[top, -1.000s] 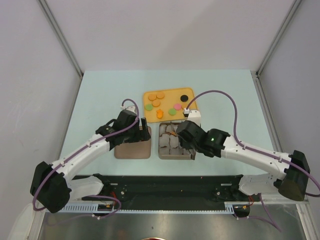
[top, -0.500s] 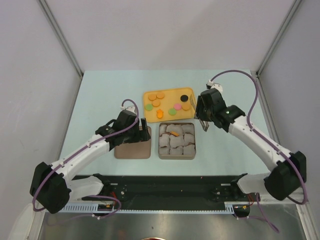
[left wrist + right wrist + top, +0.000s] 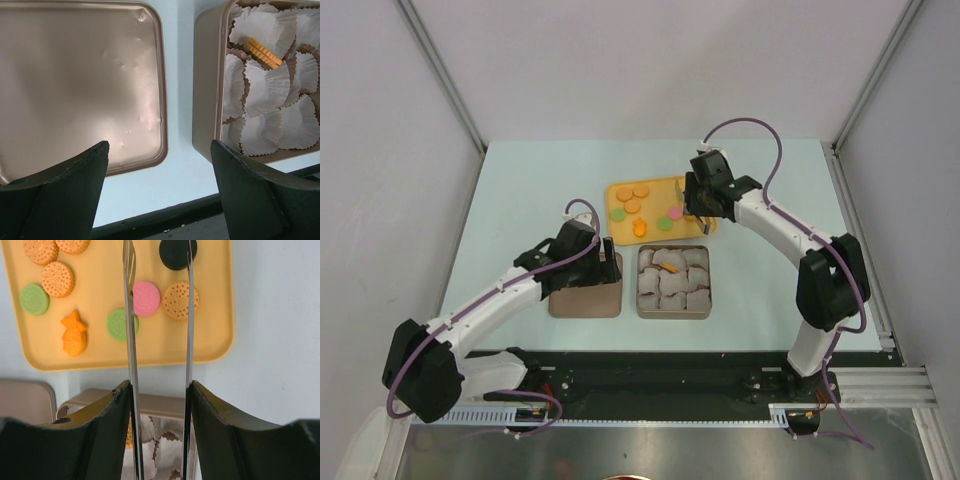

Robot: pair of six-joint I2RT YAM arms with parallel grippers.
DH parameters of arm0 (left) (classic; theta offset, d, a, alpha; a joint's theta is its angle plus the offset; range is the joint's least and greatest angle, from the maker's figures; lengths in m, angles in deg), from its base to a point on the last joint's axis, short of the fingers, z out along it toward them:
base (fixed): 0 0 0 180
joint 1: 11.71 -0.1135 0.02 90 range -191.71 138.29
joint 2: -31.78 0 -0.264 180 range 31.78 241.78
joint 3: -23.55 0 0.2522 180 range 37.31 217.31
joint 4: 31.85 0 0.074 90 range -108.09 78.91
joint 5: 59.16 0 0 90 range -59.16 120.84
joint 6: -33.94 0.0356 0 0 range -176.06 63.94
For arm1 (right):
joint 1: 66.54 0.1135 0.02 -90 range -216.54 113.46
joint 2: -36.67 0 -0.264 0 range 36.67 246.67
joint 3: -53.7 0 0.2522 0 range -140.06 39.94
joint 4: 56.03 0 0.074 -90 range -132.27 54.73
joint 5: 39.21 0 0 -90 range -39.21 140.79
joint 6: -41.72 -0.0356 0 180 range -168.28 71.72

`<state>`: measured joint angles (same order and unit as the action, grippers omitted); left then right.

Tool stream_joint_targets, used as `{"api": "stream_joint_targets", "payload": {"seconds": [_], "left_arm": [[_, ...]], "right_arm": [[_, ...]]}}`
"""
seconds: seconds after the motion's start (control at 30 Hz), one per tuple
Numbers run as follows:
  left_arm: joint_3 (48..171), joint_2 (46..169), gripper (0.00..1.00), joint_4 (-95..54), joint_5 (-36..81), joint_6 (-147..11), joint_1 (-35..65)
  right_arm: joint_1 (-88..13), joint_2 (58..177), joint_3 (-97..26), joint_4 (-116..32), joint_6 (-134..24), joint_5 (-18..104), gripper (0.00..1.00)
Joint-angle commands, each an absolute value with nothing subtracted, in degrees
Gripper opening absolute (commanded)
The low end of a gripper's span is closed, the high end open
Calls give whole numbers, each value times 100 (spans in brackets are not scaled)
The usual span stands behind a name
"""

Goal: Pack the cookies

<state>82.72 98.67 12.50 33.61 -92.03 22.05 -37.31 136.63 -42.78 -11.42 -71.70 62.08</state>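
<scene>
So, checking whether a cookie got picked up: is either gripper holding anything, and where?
The right gripper clamps metal tongs by their rear part; the blades stand apart, empty, over the yellow tray. The left gripper is open, holding nothing.

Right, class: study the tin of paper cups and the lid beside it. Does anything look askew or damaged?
Yes. The one orange cookie in the tin sits tilted on its edge among the paper cups, not flat inside one. The lid shows small dents near its right side.
</scene>
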Motion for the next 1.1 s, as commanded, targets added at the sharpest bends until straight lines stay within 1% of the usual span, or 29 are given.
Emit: {"api": "stream_joint_targets", "payload": {"seconds": [0.0, 0.23, 0.73, 0.87, 0.9, 1.0, 1.07], "left_arm": [[8346, 9902, 87, 1162, 3339, -9175, 2248], [8354, 9963, 87, 1179, 3313, -9157, 2248], [8372, 10051, 87, 1171, 3330, -9166, 2248], [8355, 10016, 87, 1179, 3348, -9157, 2248], [8363, 10016, 87, 1188, 3348, -9157, 2239], [8363, 9998, 87, 1188, 3357, -9166, 2239], [8363, 9998, 87, 1179, 3366, -9157, 2239]], "right_arm": [[-3754, 14037, -4882, -1231, -6938, 6300, 54], [-3841, 14565, -5322, -1002, -6814, 6432, 54], [-3947, 14847, -5033, -1011, -6814, 6336, 53], [-3956, 14794, -4936, -1046, -6841, 6301, 48], [-3956, 14759, -4927, -1037, -6841, 6309, 44], [-3973, 14637, -4865, -1037, -6850, 6309, 37], [-3982, 14548, -4839, -1028, -6858, 6327, 36]]}}
